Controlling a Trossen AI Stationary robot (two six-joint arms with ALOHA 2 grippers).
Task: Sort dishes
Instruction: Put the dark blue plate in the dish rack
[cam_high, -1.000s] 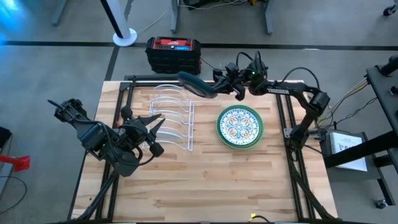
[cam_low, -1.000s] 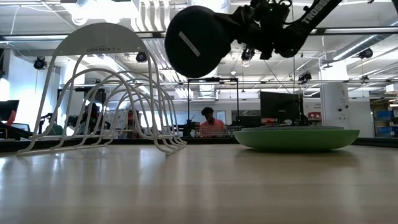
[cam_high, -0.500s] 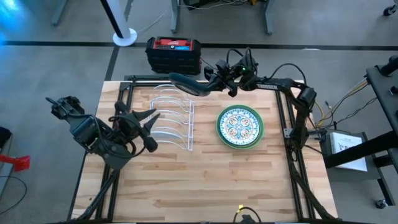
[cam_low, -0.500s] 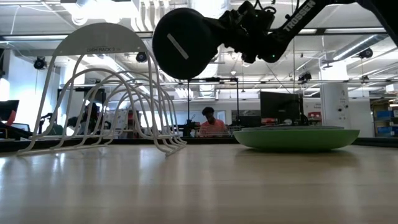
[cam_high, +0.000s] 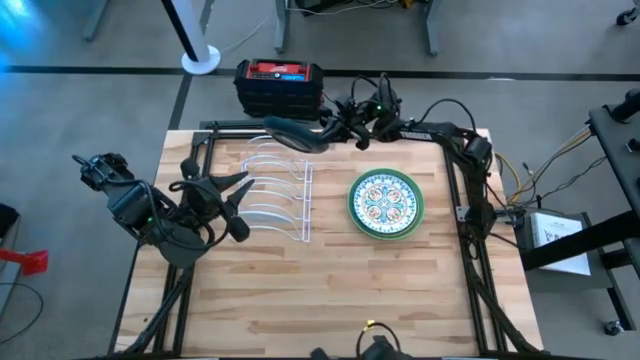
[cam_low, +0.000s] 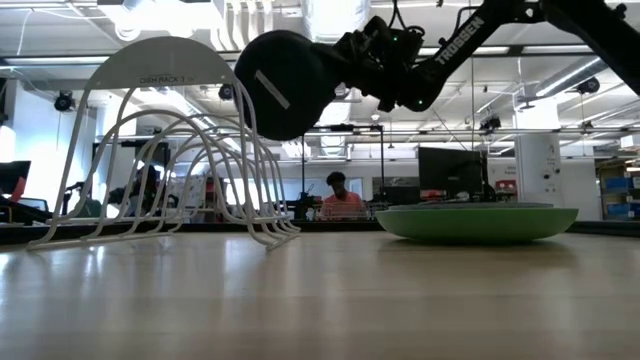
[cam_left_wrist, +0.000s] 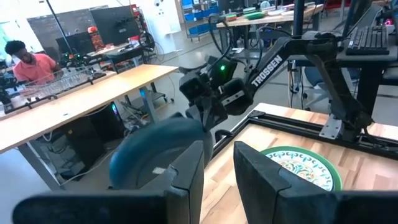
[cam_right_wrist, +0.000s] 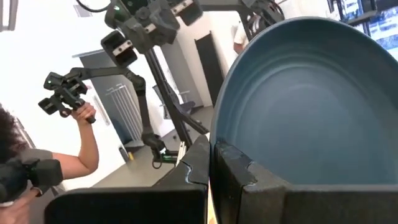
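My right gripper (cam_high: 328, 131) is shut on a dark teal plate (cam_high: 291, 133), held in the air over the far end of the white wire rack (cam_high: 276, 187). The plate also shows in the low view (cam_low: 284, 84) and the right wrist view (cam_right_wrist: 311, 106). A patterned plate with a green rim (cam_high: 386, 204) lies flat on the table to the rack's right. My left gripper (cam_high: 240, 205) is open and empty at the rack's left side, facing the rack; it also shows in its own wrist view (cam_left_wrist: 219, 168). My right gripper pinches the teal plate's rim (cam_right_wrist: 219, 144) between its two fingers, one on the hollow face and one on the underside. The fingers come roughly level from the table's right. The plate stands out beyond them, tilted on edge, lifted clear above the rack.
A red and black box (cam_high: 279, 85) stands on the floor beyond the table's far edge. Black frame rails (cam_high: 462, 190) run along the table's sides. The near half of the table (cam_high: 330, 290) is bare wood. A person (cam_low: 342, 198) sits in the room behind.
My right gripper has carried the teal plate toward the table's left and a little down, from right of the rack to over its far end. My left gripper has drawn a little toward the table's left and far edges.
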